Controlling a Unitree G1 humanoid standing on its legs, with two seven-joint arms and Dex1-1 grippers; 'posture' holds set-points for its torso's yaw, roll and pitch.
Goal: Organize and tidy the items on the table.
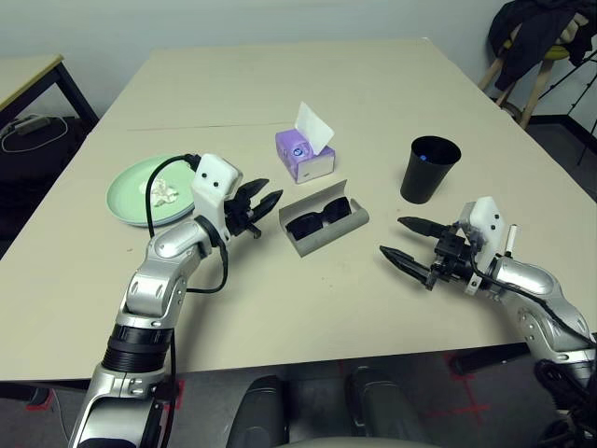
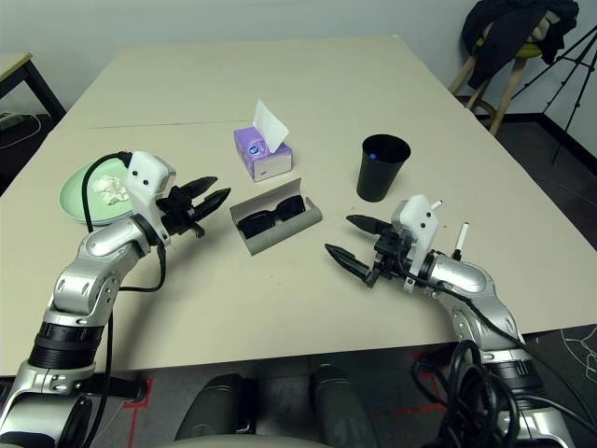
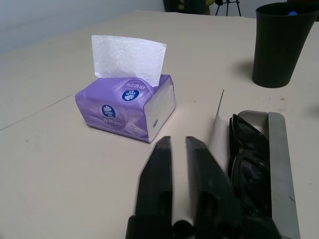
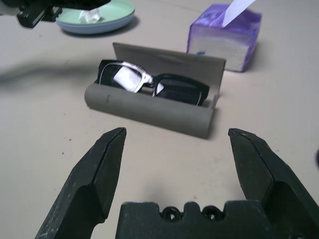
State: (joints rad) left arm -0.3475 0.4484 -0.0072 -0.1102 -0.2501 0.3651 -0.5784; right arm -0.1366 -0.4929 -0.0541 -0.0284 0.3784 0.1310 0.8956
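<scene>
A grey glasses case (image 1: 328,232) lies open mid-table with black sunglasses (image 1: 315,221) inside. My left gripper (image 1: 264,199) hovers just left of it, partly open and empty, its fingers (image 3: 158,164) pointing toward the purple tissue box (image 3: 127,107). Right of the case my right gripper (image 1: 403,240) stands open and faces it (image 4: 149,107). Behind my left arm, a mint green plate (image 1: 131,191) holds a white tissue wad (image 1: 165,191). The black cup (image 1: 431,170) stands to the right with a blue-tipped pen (image 1: 425,156) in it. A white pen (image 2: 460,238) lies by my right wrist.
A stool draped with a dark jacket (image 1: 541,37) stands off the table's far right corner. A smaller desk with black legs (image 1: 28,79) and cables is at the far left. The table's back half and front middle are bare.
</scene>
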